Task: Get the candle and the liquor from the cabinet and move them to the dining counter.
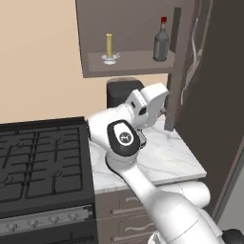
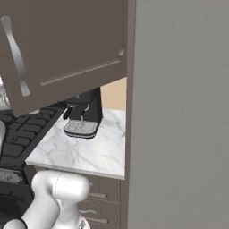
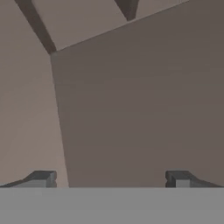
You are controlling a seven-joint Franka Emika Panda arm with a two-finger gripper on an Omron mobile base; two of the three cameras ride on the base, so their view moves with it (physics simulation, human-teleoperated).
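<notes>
At the top of the left base view the cabinet (image 1: 128, 43) stands open, the candle (image 1: 109, 47) upright on its shelf at upper centre and the liquor (image 1: 161, 42) well apart to its right. In the hand view the gripper (image 3: 111, 177) is spread wide, empty, facing brown panels.
</notes>
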